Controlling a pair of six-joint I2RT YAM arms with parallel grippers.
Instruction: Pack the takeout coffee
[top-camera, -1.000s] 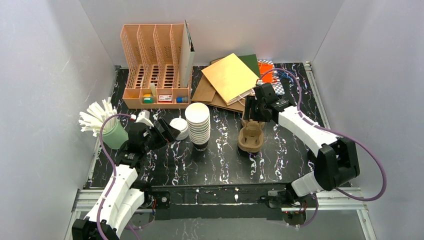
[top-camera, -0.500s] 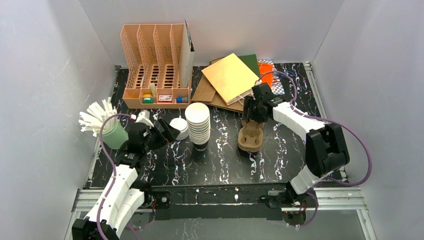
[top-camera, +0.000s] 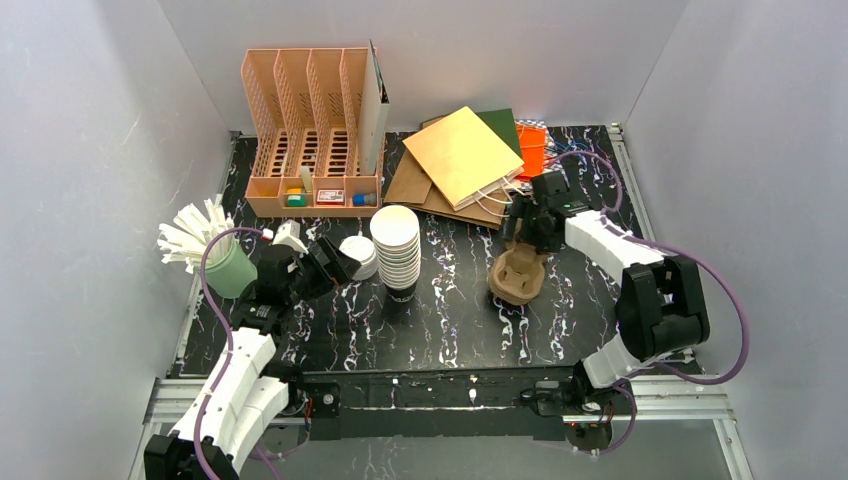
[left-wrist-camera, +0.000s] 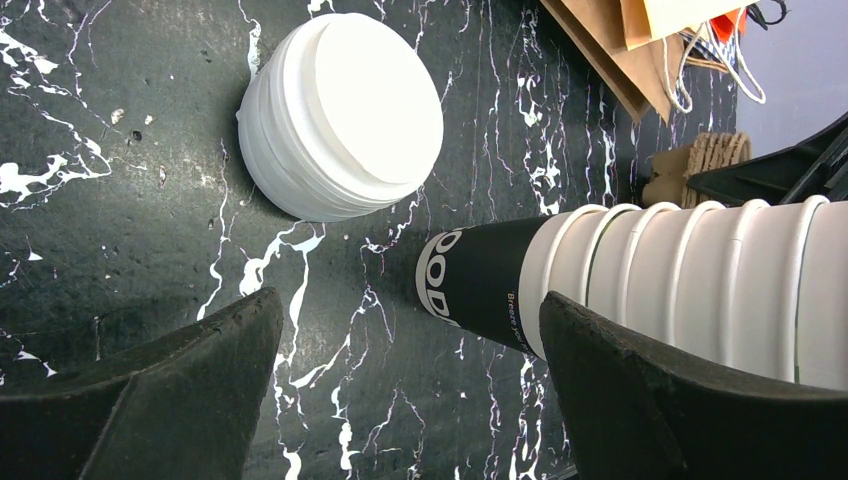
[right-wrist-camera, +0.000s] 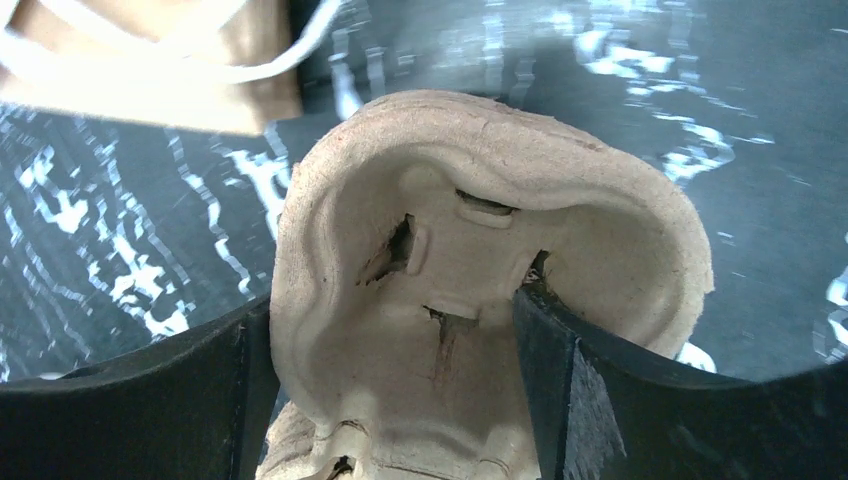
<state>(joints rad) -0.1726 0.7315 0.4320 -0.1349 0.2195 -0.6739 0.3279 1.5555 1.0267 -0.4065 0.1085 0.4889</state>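
Observation:
No takeout coffee shows in any view. A brown pulp cup carrier lies on the black marbled table, right of centre. My right gripper reaches down onto its far end. In the right wrist view the carrier fills the space between the wide-set fingers of the gripper, one finger outside its wall and one in a cup well; a grip cannot be made out. My left gripper hovers open and empty just left of a stack of loose white lids, with a tall stack of lidless cups beyond them.
A peach file organizer stands at the back left. Brown paper bags and an orange item lie at the back right. A green cup of white sticks stands at the left edge. The lid stack and cup stack stand mid-table.
The right gripper has moved to the right and the carrier has shifted right and turned with it. The left arm has not moved.

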